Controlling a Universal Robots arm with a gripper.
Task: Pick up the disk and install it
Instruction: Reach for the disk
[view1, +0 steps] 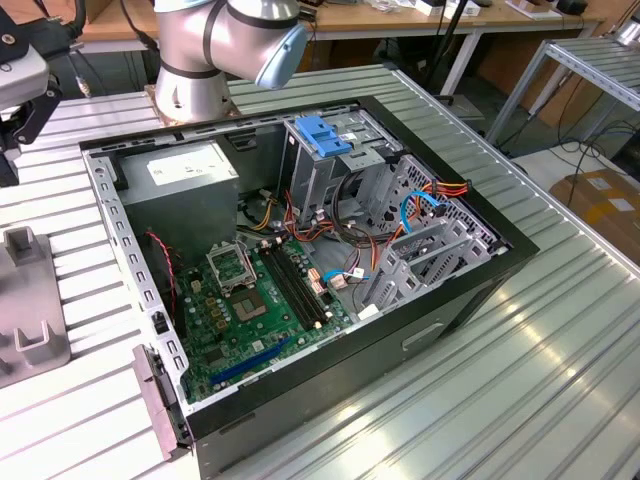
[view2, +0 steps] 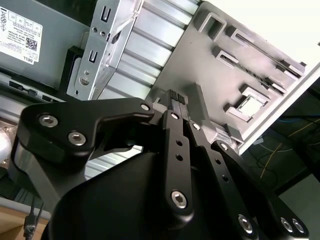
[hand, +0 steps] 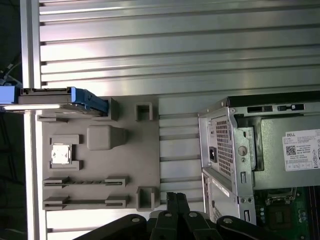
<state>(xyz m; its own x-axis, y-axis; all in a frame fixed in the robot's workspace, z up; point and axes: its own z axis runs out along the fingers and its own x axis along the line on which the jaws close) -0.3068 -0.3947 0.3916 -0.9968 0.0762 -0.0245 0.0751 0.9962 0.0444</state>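
Closest, the gripper (hand: 173, 196) hangs with jaws closed on nothing, by one edge of the grey holder plate (hand: 100, 165). Bare ribbed desk (hand: 180, 150) lies open between plate and computer case (hand: 235, 145). Farthest, the disk (hand: 55, 99) stands on edge at the plate's opposite rim.

- Open computer case (view1: 330, 395) lies on its side on the ribbed metal counter (view1: 520, 380).
- Green motherboard (view1: 250, 310) on the case floor; grey power supply (view1: 185, 180) in a far corner.
- Metal cage (view1: 312, 172) topped by a blue bracket (view1: 322, 135).
- Grey slotted plate (hand: 100, 165) on the counter beside the case.
- Cardboard box (view1: 605, 200) at the exterior view's right.
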